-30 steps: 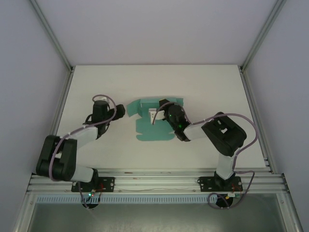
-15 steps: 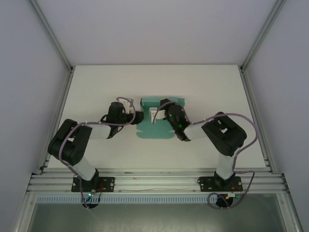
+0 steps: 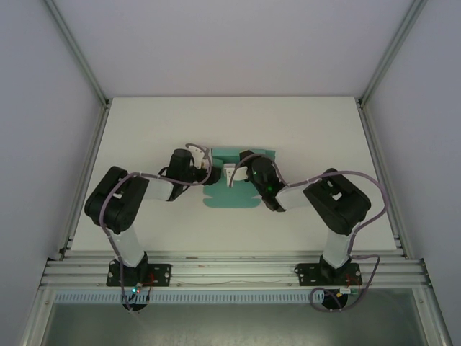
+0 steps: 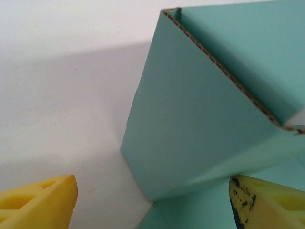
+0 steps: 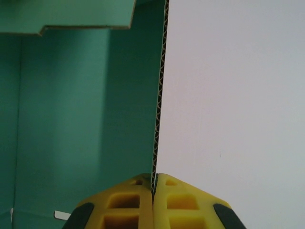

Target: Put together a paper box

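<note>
– Card from above: paper box (image 3: 232,189) half folded, near the middle of the bench (image 3: 302,130), a little toward twelve o'clock. Left hand (image 3: 209,169) at its nine o'clock side, right hand (image 3: 231,174) over the centre.
– Left wrist next?
– Left hand (image 4: 152,187) apart, clamped on nothing: one finger (image 4: 40,202) at seven o'clock over bare bench, the other finger (image 4: 259,202) at five o'clock over card, raised teal wall (image 4: 190,133) between and beyond them.
– And the right wrist?
– Right hand (image 5: 153,183) together, pads (image 5: 128,205) pinched on the corrugated edge of an upright wall (image 5: 159,95), teal at nine o'clock, bench at three.
– Advice for the fold, then?
– Probably best: use that pinch as the anchor, square the open left fingers to the raised wall, press along the crease to bring it upright, ease off before crushing the flutes.
</note>
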You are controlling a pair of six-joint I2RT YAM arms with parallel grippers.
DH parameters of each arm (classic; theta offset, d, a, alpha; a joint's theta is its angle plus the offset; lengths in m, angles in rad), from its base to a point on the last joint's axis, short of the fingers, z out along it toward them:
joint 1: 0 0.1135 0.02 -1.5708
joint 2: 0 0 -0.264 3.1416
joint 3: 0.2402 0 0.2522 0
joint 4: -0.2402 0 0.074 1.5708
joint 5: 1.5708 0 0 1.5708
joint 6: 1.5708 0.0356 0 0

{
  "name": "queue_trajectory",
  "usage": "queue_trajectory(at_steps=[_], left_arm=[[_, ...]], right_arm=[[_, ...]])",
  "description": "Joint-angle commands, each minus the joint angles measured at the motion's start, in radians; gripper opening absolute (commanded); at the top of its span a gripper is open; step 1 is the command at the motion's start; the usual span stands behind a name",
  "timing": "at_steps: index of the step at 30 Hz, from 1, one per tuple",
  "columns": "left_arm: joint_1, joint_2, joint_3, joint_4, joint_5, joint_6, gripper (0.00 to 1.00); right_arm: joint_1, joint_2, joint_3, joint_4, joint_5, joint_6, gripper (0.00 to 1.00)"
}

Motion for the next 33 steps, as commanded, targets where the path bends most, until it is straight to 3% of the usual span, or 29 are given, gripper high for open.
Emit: queue_trajectory(at_steps=[1,7,12,15,25,29,33], left_arm=[[-0.026,0.032,0.060,0.035,-0.015,0.049,0.83],[-0.036,0.054,0.054,0.138,-0.065,-0.001,0.79],[-0.046,0.060,0.079,0.204,0.001,0.007,0.72],[-0.047,0.071,0.144,0.129,0.063,0.027,0.72],[-0.050,0.098,0.243,0.036,0.049,0.000,0.39],[-0.058,0.101,0.263,-0.002,-0.033,-0.016,0.18],[-0.071,0.103,0.295,-0.073,-0.110,-0.021,0.16]], right_arm=[[0.019,-0.003,-0.020,-0.113,-0.071,0.026,0.00],[0.027,-0.022,-0.024,-0.209,-0.083,0.081,0.00],[0.027,-0.033,-0.012,-0.348,-0.103,0.119,0.00],[0.027,-0.046,0.021,-0.476,-0.134,0.149,0.00],[0.013,-0.049,0.111,-0.654,-0.186,0.217,0.00],[0.006,-0.071,0.127,-0.705,-0.205,0.262,0.00],[0.005,-0.083,0.141,-0.730,-0.209,0.274,0.00]])
